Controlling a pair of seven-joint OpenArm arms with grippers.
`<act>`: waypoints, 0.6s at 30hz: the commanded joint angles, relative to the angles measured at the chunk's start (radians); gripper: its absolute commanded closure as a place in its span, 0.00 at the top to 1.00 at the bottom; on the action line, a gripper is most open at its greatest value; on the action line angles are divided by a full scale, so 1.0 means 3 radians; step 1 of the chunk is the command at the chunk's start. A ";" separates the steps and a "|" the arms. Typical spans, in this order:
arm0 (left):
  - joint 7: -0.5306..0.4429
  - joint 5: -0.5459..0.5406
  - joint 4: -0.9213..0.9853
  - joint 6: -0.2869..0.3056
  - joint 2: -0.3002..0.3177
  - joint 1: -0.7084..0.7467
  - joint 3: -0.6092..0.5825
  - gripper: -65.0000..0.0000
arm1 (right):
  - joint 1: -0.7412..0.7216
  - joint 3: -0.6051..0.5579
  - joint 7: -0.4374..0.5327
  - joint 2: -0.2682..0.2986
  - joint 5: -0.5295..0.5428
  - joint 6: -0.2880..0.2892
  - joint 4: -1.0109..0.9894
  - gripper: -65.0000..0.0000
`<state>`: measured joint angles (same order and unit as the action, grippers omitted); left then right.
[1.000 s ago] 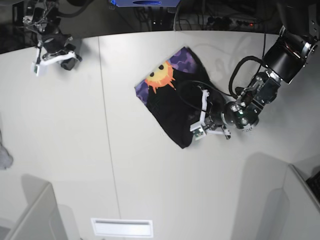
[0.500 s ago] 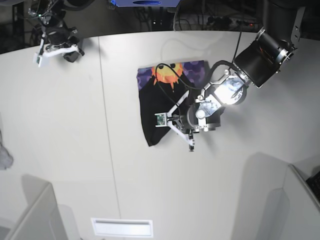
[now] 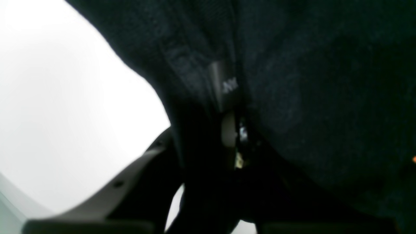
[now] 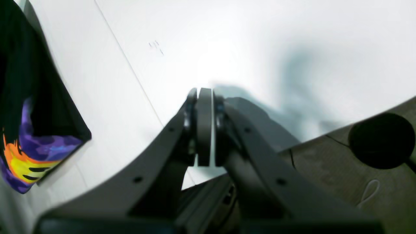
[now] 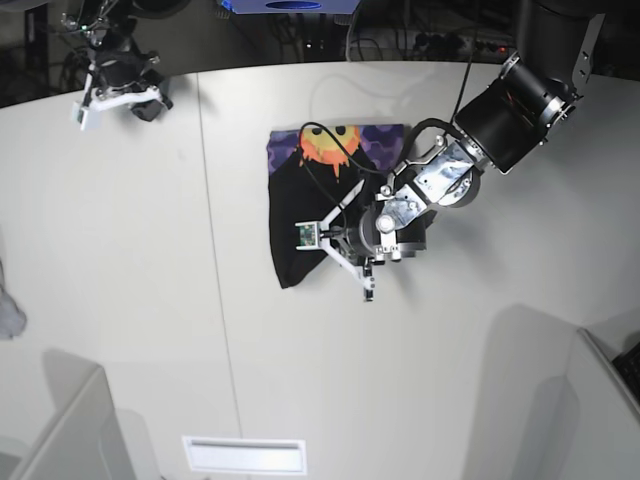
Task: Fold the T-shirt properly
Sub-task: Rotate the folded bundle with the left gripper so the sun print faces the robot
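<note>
The T-shirt point(image 5: 292, 225) lies folded in the middle of the white table point(image 5: 130, 260). It is black, with its orange sun on purple print point(image 5: 330, 146) at the far edge. My left gripper point(image 5: 335, 243) rests low on the shirt's near right part. In the left wrist view, black T-shirt cloth point(image 3: 308, 81) fills the middle and right of the frame and runs down between the jaws, which are shut on it. My right gripper point(image 5: 122, 92) hangs at the table's far left corner, well away from the shirt. In the right wrist view, that gripper point(image 4: 204, 126) is shut on nothing, and the T-shirt point(image 4: 35, 136) shows at the left.
A small grey cloth scrap point(image 5: 8, 312) lies at the table's left edge. Grey partitions stand at the near left point(image 5: 70, 430) and near right point(image 5: 560, 400). A white slot plate point(image 5: 245, 455) sits near the front edge. Cables and a power strip point(image 5: 450, 42) run behind the table.
My left arm swung left over the shirt, dragging and turning it, so the print moved to the far edge. The right gripper drifted slightly to the right.
</note>
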<state>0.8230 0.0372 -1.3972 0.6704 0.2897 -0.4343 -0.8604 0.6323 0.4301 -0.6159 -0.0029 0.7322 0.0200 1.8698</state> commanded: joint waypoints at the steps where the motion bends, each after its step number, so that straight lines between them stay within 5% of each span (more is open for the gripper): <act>1: 0.0021 -0.0091 0.0006 0.0092 -0.0017 0.0013 -0.0029 0.00 | 0.0017 0.0006 0.0051 0.0022 0.0022 0.0033 0.0056 0.00; 10: 0.0021 -0.0086 0.0006 0.0092 -0.0037 -0.0064 0.0006 0.04 | -0.0003 -0.0004 0.0051 0.0022 0.0022 0.0033 0.0056 0.00; 18: 0.0026 -0.0086 -0.0148 0.0092 -0.0032 -0.0212 0.0006 0.78 | -0.0013 -0.0009 0.0051 0.0033 0.0022 0.0033 0.0056 0.00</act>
<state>0.8314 0.0216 -1.4284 0.6865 0.2829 -0.4801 -0.8604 0.6262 0.4255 -0.6167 -0.0002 0.7322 0.0200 1.8698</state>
